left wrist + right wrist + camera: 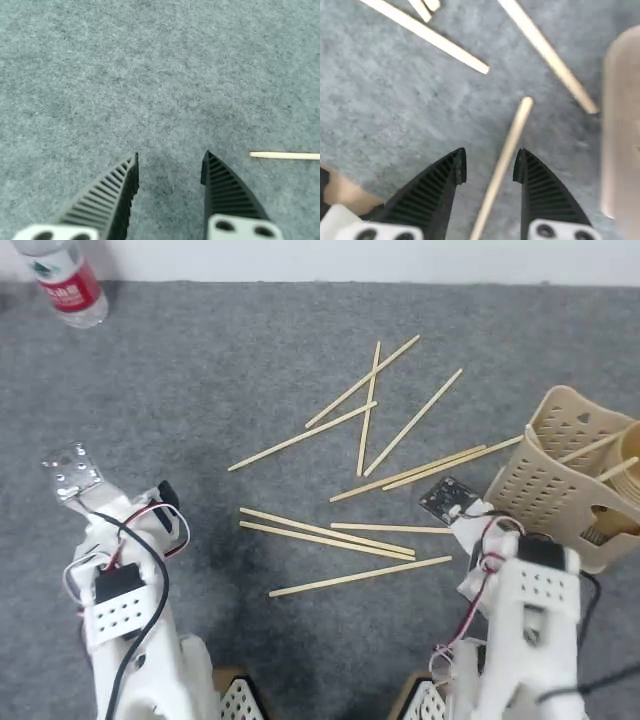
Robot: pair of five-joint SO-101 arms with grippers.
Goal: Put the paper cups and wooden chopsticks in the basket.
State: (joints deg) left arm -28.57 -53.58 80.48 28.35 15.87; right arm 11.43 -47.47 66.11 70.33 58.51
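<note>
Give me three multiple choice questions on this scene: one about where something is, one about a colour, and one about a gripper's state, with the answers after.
1. Where is the basket in the high view?
A at the right edge
B in the middle
C at the far left

2. What colour is the label on the bottle?
A blue
B red
C green

3. How is the right gripper?
A shut on a paper cup
B open astride a chopstick
C shut on nothing

Answers:
1 A, the basket sits against the right edge.
2 B, a red band wraps the bottle.
3 B, the right wrist view shows its jaws apart with the chopstick lying between them.
</note>
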